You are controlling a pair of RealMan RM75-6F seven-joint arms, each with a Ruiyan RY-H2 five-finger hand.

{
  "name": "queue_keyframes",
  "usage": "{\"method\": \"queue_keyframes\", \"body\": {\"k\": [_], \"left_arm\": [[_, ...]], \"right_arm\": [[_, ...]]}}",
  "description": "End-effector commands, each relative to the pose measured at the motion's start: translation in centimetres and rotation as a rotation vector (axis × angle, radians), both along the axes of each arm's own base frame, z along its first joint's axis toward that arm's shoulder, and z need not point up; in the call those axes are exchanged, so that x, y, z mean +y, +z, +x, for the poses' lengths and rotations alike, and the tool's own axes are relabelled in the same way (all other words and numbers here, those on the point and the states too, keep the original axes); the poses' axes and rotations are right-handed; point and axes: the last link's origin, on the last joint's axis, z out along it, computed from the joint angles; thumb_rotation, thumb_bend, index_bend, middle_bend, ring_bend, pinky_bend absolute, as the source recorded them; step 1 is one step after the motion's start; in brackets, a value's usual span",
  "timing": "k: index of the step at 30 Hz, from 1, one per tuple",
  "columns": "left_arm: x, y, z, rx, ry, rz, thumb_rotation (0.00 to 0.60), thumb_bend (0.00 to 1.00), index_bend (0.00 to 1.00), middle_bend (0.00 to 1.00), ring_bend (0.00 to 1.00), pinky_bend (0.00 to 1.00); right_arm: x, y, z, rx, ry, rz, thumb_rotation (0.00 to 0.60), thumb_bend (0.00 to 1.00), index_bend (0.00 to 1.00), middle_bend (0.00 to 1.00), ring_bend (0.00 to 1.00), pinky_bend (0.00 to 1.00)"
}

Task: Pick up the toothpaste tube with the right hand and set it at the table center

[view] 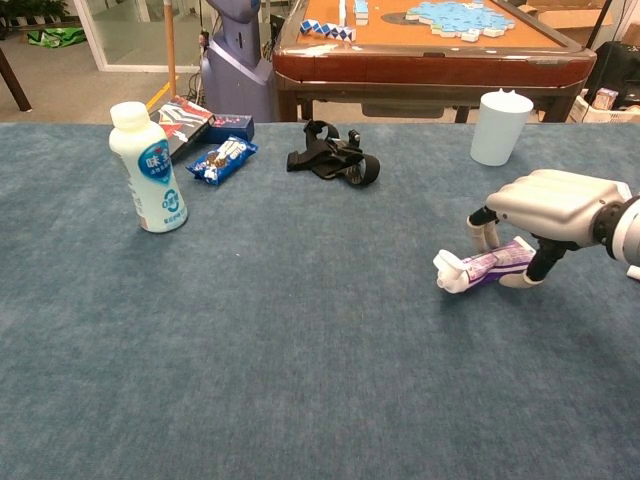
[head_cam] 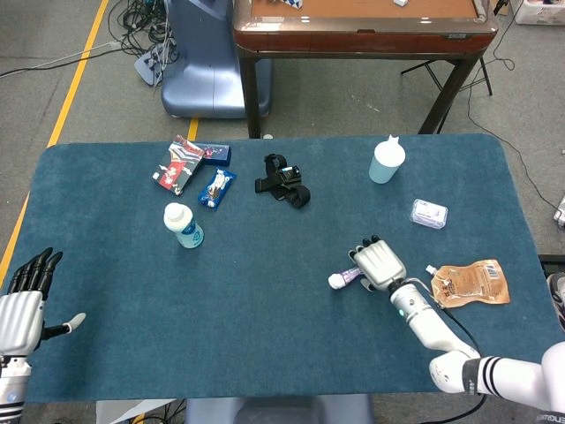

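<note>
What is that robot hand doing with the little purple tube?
The robot's right hand is closing its fingers around the toothpaste tube, which lies flat on the blue table. The tube isn't lifted yet, so it looks like a grab just beginning. The left hand waits open at the table's edge, holding nothing. A milk bottle and a cup stand untouched.

The right hand [view: 548, 203] arches over the toothpaste tube [view: 487, 267], its rear part still showing between fingers and thumb in the chest view; in the head view only the capped end [head_cam: 336, 281] pokes out from under the palm (whether the fingers truly clamp the tube cannot be told). The right forearm runs off the chest view's right edge. The left hand [head_cam: 21, 300] is cut by the head view's left and bottom edges. Print on the snack packets [head_cam: 216, 186] is too small to read.
</note>
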Motion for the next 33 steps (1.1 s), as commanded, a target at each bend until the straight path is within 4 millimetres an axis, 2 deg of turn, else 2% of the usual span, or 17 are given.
{"method": "queue_keyframes", "body": {"k": [1, 20, 28, 33], "left_arm": [[0.0, 0.0, 0.0, -0.001, 0.0, 0.0, 0.6, 0.05, 0.0, 0.0, 0.0, 0.05], [-0.1, 0.0, -0.1, -0.006, 0.003, -0.003, 0.6, 0.05, 0.0, 0.0, 0.0, 0.05], [0.0, 0.2, -0.2, -0.002, 0.001, -0.004, 0.6, 0.05, 0.0, 0.0, 0.0, 0.05], [0.8, 0.2, 0.1, 0.005, -0.026, -0.028, 0.6, 0.05, 0.0, 0.0, 0.0, 0.05]], "right_arm": [[-0.1, 0.0, -0.1, 0.005, 0.003, -0.002, 0.6, 0.35, 0.44, 0.43, 0.27, 0.25], [-0.4, -1.1, 0.1, 0.042, 0.004, 0.011, 0.6, 0.37, 0.47, 0.46, 0.29, 0.25], [-0.6, -1.0, 0.0, 0.053, 0.005, 0.009, 0.6, 0.53, 0.58, 0.54, 0.35, 0.25], [-0.8, -0.2, 0.5, 0.037, 0.011, 0.006, 0.6, 0.62, 0.65, 0.6, 0.39, 0.27]]}}
